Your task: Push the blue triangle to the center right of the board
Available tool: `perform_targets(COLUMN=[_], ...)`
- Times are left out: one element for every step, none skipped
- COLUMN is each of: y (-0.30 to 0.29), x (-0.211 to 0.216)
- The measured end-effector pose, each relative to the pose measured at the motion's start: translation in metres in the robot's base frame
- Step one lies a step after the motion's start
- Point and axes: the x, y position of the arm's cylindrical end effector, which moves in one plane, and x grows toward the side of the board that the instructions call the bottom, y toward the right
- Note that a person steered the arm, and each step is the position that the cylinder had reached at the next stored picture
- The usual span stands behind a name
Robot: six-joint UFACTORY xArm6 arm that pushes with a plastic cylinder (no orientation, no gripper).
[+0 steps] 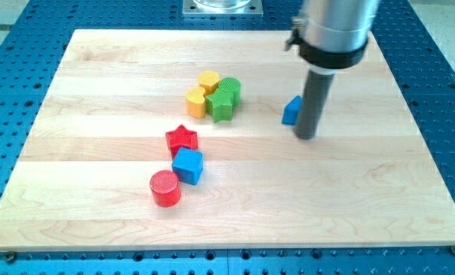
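Nearest the camera: red cylinder, toward the view's bottom, touching the blue cube just above it; the red star sits just above that.
Cluster further up: two yellow blocks pressed against a green star and a second green block, shapes of the rest unclear.
Task's thing: blue triangle, right of the desk's middle and a little toward the view's top, partly hidden by the rod.
My tip: on the wooden desk, just beside the triangle on its right and slightly lower; contact cannot be made out.
Hand: none fitted, only the rod, so nothing opens or closes.
Step in hand: as I judge it, positioning; the push rightward looks not yet done.
Next move: the tip stands on the wrong side, so it likely needs to circle to the triangle's left, then push right and slightly down.
Room: bare wood all the way to the right edge; other blocks well apart, leftward.
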Motion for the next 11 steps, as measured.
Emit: perform_targets(y=[-0.060, -0.085, -0.025, 0.013, -0.033, -0.008, 0.027, 0.065, 0.056, -0.021, 0.028], x=[0.008, 0.000, -0.047, -0.046, -0.055, -0.094, -0.098, -0.046, -0.052, 0.024, 0.054])
